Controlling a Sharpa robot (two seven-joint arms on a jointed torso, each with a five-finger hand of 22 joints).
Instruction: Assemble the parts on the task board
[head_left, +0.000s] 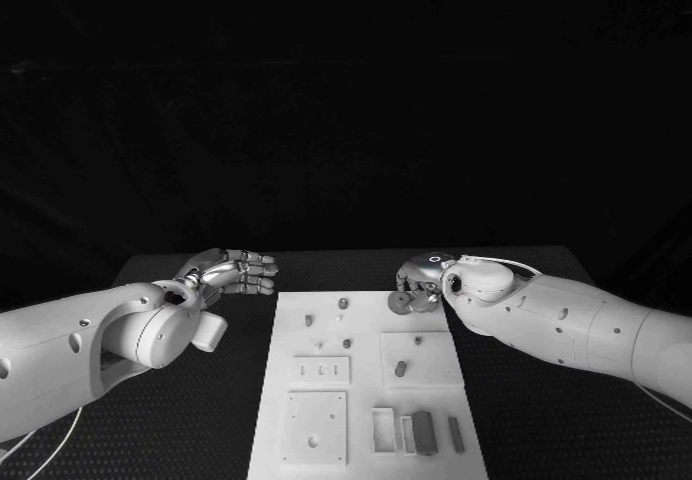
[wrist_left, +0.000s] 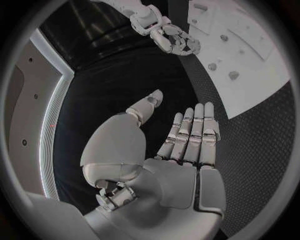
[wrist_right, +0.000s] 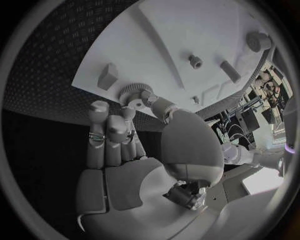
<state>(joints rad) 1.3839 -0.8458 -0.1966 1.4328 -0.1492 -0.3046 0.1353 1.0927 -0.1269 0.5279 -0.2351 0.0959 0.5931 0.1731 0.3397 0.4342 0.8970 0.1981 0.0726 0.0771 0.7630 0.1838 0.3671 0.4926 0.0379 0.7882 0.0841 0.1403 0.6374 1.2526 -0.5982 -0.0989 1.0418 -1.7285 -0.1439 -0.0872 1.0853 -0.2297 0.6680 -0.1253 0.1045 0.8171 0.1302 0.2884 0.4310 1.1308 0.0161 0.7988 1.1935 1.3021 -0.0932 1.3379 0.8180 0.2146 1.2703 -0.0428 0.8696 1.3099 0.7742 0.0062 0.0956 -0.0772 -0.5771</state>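
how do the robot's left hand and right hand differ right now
The left hand holds nothing, its fingers straight and close together; the right hand is reaching around a toothed round part, a gear by its look. The left hand hovers over the black table beside the task board; the right hand is at the board's far right corner. Both are silver hands on white arms, at about the same distance from the robot.

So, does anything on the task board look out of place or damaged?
Nothing looks damaged or spilled. The parts lie in order on the task board. The right hand is reaching around a gear at the board's far edge; the left hand is open beside the board.
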